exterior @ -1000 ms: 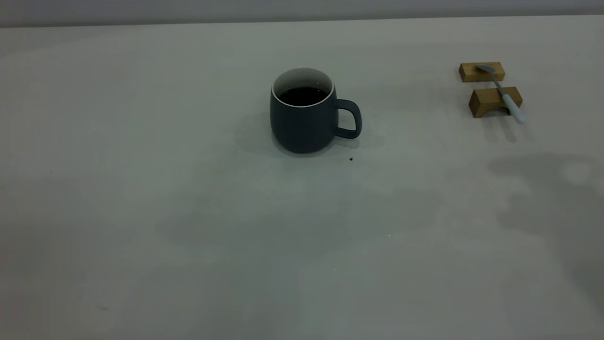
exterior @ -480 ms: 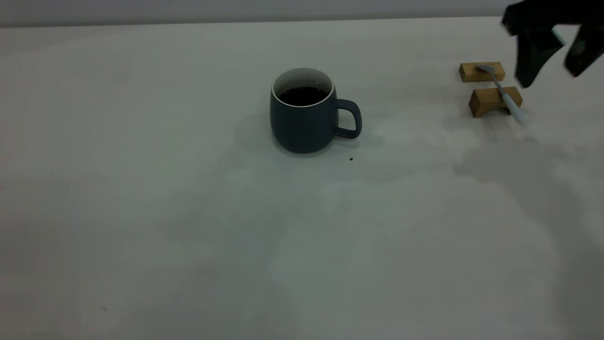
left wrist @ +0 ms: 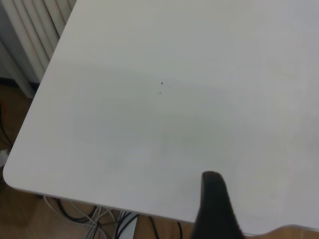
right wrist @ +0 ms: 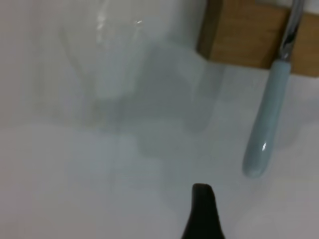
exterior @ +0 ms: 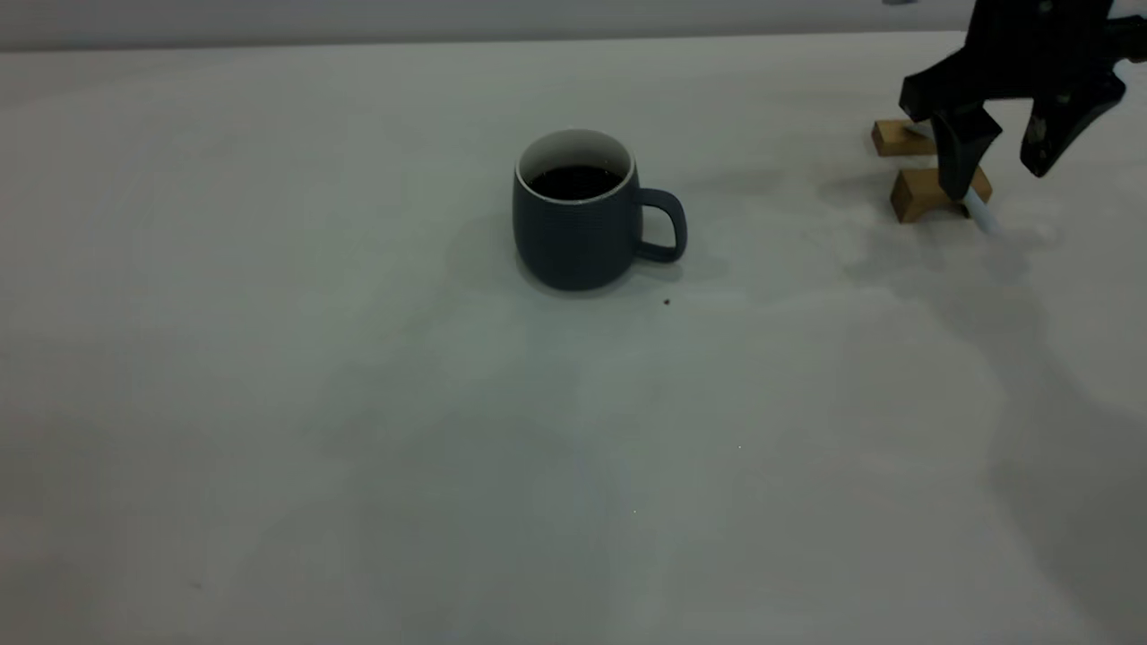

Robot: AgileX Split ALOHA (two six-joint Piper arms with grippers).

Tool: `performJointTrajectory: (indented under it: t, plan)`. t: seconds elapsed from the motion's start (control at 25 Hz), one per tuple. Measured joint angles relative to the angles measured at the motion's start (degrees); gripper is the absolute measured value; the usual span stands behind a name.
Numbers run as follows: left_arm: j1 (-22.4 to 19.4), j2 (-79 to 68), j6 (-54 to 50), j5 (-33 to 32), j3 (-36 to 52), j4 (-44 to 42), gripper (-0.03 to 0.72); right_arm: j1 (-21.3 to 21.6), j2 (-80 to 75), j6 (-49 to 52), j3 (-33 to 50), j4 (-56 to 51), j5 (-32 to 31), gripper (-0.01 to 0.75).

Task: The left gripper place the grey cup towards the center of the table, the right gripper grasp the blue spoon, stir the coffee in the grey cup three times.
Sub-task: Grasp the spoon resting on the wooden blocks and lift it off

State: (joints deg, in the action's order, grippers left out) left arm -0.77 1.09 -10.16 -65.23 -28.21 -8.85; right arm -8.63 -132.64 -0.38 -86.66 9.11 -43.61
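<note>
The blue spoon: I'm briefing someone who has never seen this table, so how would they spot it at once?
Start from the grey cup near the middle of the table and look towards the far right corner, where two small wooden blocks sit. The blue spoon lies across them, under the open right gripper; its pale blue handle overhangs the nearer block.

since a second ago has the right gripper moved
Yes. The right gripper, absent a second ago, has come in from the upper right and dropped toward the wooden blocks, jaws open, over the blue spoon.
</note>
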Motion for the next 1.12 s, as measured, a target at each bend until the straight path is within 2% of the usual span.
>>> performJointTrajectory:
  t: [0.32, 0.76, 1.12]
  plan:
    - [0.0, 0.0, 0.0, 0.0, 0.0, 0.0, 0.585, 0.0, -5.2, 0.4, -5.5, 1.6, -2.5, 0.623]
    - [0.0, 0.0, 0.0, 0.0, 0.0, 0.0, 0.585, 0.2, -7.9, 0.7, -5.9, 2.3, -1.6, 0.623]
    - [0.0, 0.0, 0.0, 0.0, 0.0, 0.0, 0.585, 2.2, -8.5, 0.7, -5.9, 2.2, -0.4, 0.608]
